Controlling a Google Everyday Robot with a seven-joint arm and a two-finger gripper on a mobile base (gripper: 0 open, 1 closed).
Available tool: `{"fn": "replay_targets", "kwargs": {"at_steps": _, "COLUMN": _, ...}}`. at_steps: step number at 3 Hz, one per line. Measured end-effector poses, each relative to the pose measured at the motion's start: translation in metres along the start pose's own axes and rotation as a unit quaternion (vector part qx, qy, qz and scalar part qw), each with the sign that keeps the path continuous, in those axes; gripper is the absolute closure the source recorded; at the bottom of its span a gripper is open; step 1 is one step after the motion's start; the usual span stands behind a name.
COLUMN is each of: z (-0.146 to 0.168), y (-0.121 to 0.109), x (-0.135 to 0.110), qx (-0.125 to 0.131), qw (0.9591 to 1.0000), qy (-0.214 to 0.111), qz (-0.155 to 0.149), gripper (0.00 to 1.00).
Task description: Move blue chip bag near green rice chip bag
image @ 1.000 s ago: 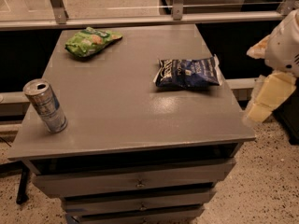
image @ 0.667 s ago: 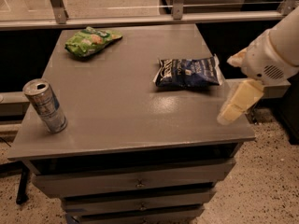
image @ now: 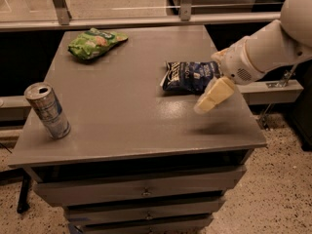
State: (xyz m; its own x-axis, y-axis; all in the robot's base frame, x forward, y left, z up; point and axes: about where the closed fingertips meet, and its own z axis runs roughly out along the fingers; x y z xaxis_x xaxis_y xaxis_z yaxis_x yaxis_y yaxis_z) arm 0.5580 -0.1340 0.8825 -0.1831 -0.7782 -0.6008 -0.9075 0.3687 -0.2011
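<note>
Camera view — gripper (image: 209,84) moved in beside blue chip bag (image: 187,74), fingers (image: 214,95) apparently spread, empty.

Arm (image: 273,45) from right, tool (image: 208,101) angled down-left

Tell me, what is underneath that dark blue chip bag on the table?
Only the grey tabletop shows around the blue chip bag, lying flat on it. Anything beneath is covered. The gripper hovers just in front of the bag; the arm hides one end.

claw (image: 214,95) | at blue chip bag (image: 187,76) | hides its right edge
</note>
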Motion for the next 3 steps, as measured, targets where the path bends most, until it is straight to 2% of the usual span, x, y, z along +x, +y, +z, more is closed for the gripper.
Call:
{"fn": "replay_targets", "kwargs": {"at_steps": 1, "z": 0.025, "y": -0.015, "x": -0.012, "qx": 0.017, "qw": 0.9994, "qy": -0.028, "qz": -0.013, "gripper": 0.00}}
{"fn": "replay_targets", "kwargs": {"at_steps": 2, "z": 0.046, "y": -0.027, "x": -0.015, "qx": 0.030, "qw": 0.9986, "qy": -0.036, "qz": -0.023, "gripper": 0.17}}
{"fn": "replay_targets", "kwargs": {"at_steps": 3, "z": 0.058, "y": -0.037, "x": -0.018, "qx": 0.041, "qw": 0.9979, "qy": -0.040, "qz": -0.030, "gripper": 0.41}}
